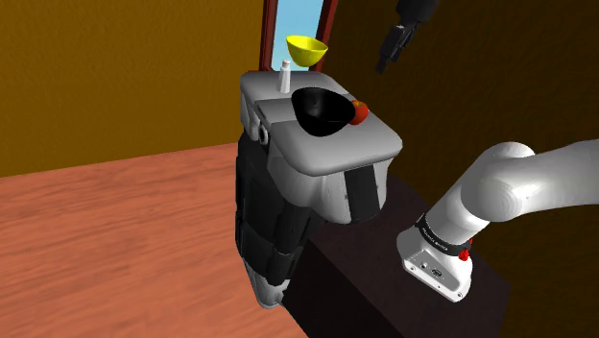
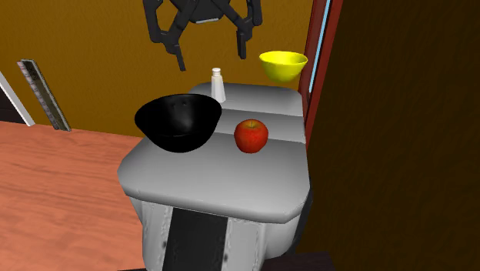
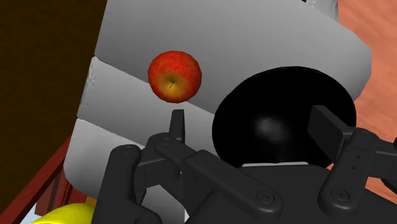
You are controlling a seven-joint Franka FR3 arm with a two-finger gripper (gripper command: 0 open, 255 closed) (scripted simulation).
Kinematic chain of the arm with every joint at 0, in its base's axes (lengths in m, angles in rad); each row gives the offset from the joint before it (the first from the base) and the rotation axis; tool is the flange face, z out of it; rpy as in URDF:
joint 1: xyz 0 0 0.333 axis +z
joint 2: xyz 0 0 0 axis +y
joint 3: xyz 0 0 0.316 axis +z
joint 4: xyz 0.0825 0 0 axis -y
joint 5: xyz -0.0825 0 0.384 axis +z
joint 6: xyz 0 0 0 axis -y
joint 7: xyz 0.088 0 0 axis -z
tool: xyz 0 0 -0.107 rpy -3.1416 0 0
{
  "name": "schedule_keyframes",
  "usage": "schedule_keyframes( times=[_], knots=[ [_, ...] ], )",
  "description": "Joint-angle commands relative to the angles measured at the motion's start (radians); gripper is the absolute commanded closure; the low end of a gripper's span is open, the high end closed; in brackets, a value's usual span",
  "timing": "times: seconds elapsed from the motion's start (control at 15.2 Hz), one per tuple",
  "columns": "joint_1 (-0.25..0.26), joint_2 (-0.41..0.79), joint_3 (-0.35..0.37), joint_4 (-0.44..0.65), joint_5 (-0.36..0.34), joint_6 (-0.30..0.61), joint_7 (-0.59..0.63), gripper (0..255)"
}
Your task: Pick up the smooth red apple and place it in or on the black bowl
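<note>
Your fingers (image 3: 177, 127) stood wide apart, empty, high above the surface (image 2: 223, 181), seemingly readied for the apple (image 2: 251, 135) beside the bowl (image 2: 178, 123).

The arm (image 1: 518, 192) is white, with thick rounded segments, a dark ring at one joint and a small red mark. The gripper (image 3: 249, 121) is all black, with linked bars and round pivots.

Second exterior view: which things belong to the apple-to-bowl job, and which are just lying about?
Job:
red apple
black bowl
claw, open, overhead

Lying about:
yellow bowl
small white bottle
</note>
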Motion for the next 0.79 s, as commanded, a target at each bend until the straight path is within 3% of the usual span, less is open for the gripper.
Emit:
schedule_keyframes(
  times=[0.0, 0.73],
  knots=[
    [0.0, 0.0, 0.0, 0.0, 0.0, 0.0, 0.0, 0],
    [0.029, 0.339, -0.172, -0.014, -0.013, 0.227, -0.334, 0]
  ],
)
